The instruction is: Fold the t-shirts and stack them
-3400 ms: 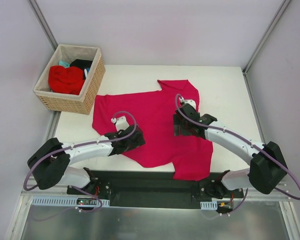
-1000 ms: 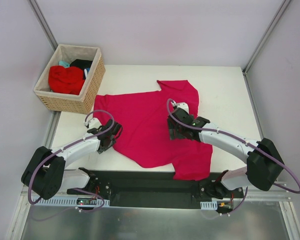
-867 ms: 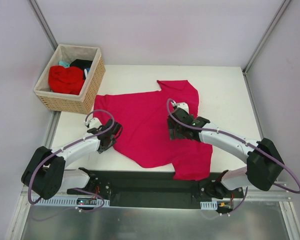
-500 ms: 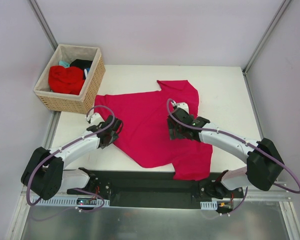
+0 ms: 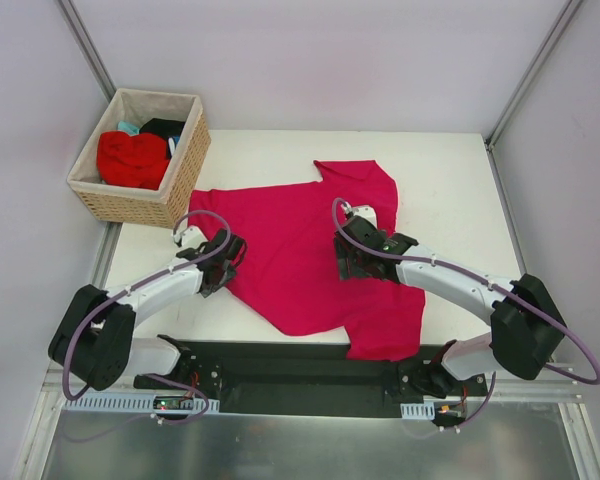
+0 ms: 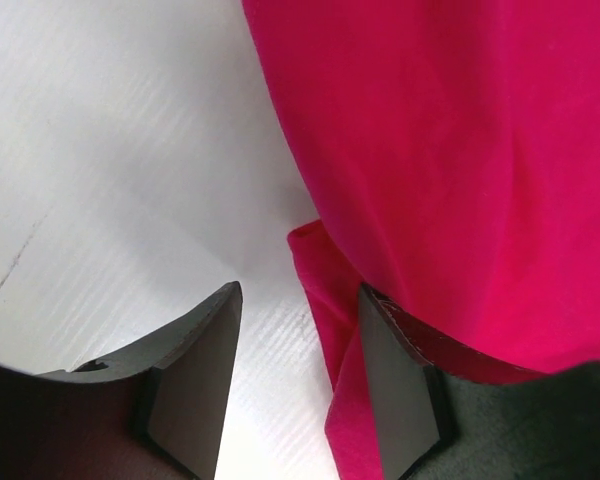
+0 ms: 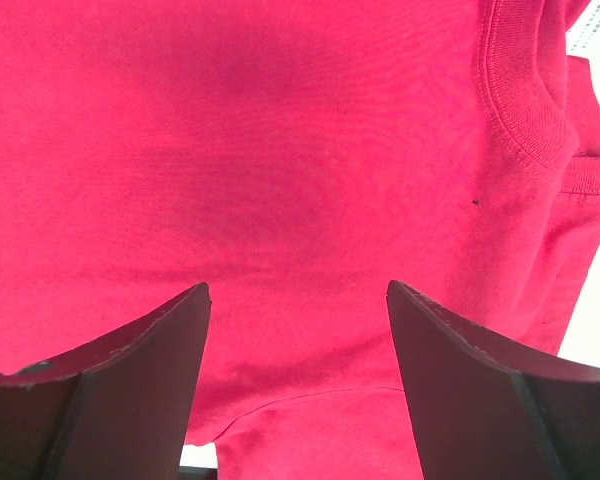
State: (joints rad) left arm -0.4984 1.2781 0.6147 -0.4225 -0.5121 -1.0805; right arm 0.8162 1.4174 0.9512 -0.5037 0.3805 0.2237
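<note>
A large crimson-pink t-shirt [image 5: 300, 240] lies spread and rumpled across the table [image 5: 450, 170]. My left gripper [image 5: 230, 262] sits at the shirt's near-left edge. In the left wrist view my left gripper [image 6: 300, 290] is open: a folded lip of the t-shirt [image 6: 440, 150] lies between the fingers against the right finger [image 6: 395, 390], and bare table shows beside it. My right gripper [image 5: 343, 265] hovers over the shirt's middle. In the right wrist view my right gripper [image 7: 297, 287] is open wide above the t-shirt [image 7: 280, 130], whose collar [image 7: 520, 100] and neck label [image 7: 595, 30] are at the upper right.
A woven wicker basket [image 5: 185, 170] stands at the far left off the table's corner. It holds a brighter red t-shirt [image 5: 132, 158], a black one [image 5: 163, 127] and a teal one [image 5: 128, 127]. The crimson shirt's near corner [image 5: 385, 340] overhangs the table's front edge.
My left gripper has left the shirt's near middle for its left edge, and in the last second crept slightly farther along it. The right gripper has barely shifted.
</note>
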